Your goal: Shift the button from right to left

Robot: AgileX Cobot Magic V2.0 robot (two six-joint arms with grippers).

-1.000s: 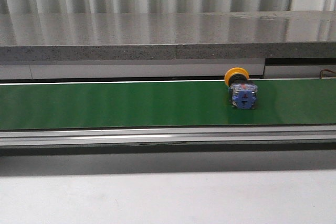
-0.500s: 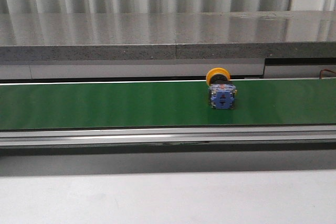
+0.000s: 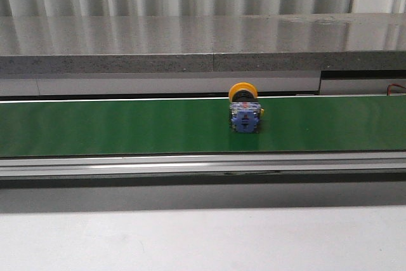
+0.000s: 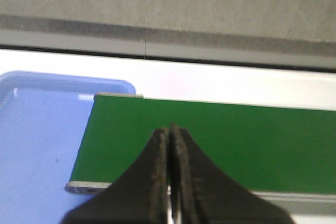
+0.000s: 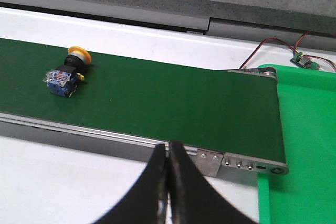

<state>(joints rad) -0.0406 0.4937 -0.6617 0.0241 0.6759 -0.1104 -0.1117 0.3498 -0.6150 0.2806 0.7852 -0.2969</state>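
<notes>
The button (image 3: 245, 111) lies on its side on the green conveyor belt (image 3: 127, 128), a little right of the middle in the front view, its yellow-orange head toward the back and its blue and clear body toward the front. It also shows in the right wrist view (image 5: 66, 73). My right gripper (image 5: 168, 148) is shut and empty, near the belt's front rail, well apart from the button. My left gripper (image 4: 170, 132) is shut and empty over the belt's left end (image 4: 210, 140); the button is out of that view. Neither gripper shows in the front view.
A blue tray (image 4: 37, 145) sits at the belt's left end. A green tray (image 5: 304, 145) sits at its right end, with a small circuit board and wires (image 5: 304, 61) behind it. A grey stone ledge (image 3: 190, 46) runs behind the belt.
The button has travelled left along the belt, from the right part toward the middle. No gripper touched it.
</notes>
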